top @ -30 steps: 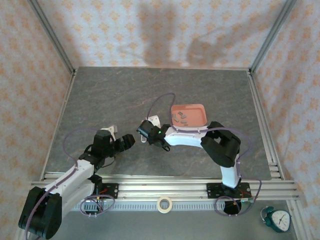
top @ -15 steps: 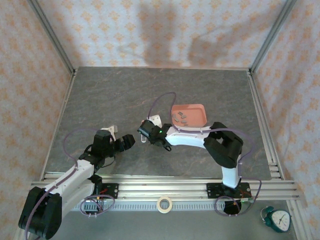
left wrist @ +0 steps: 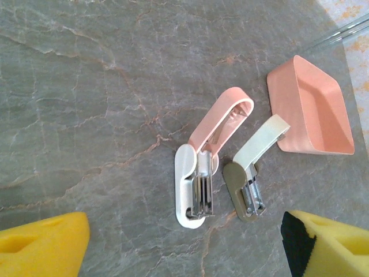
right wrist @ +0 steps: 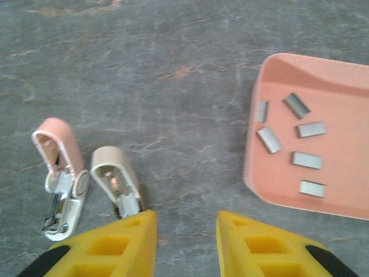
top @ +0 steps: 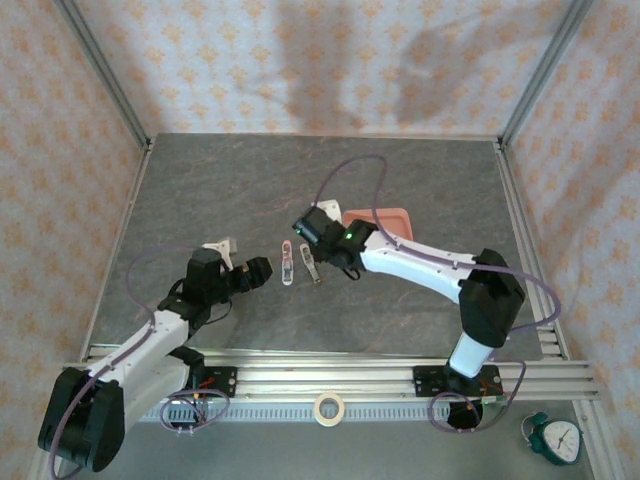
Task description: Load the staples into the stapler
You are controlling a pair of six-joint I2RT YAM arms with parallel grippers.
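While the stapler (left wrist: 184, 173) is lying open, the left pincer (top: 260, 271) and right pincer (right wrist: 185, 222) are hanging apart; staples (right wrist: 269, 139) are sitting in the tray (right wrist: 340, 98).

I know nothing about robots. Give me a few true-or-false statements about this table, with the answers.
1. Two small staplers, a pink-and-white stapler and a cream stapler, lie opened on the table. True.
2. The staples are already loaded. False: six strips lie in the pink tray.
3. The right gripper holds a staple strip. False: it is open and empty.
4. The left gripper is open. True.
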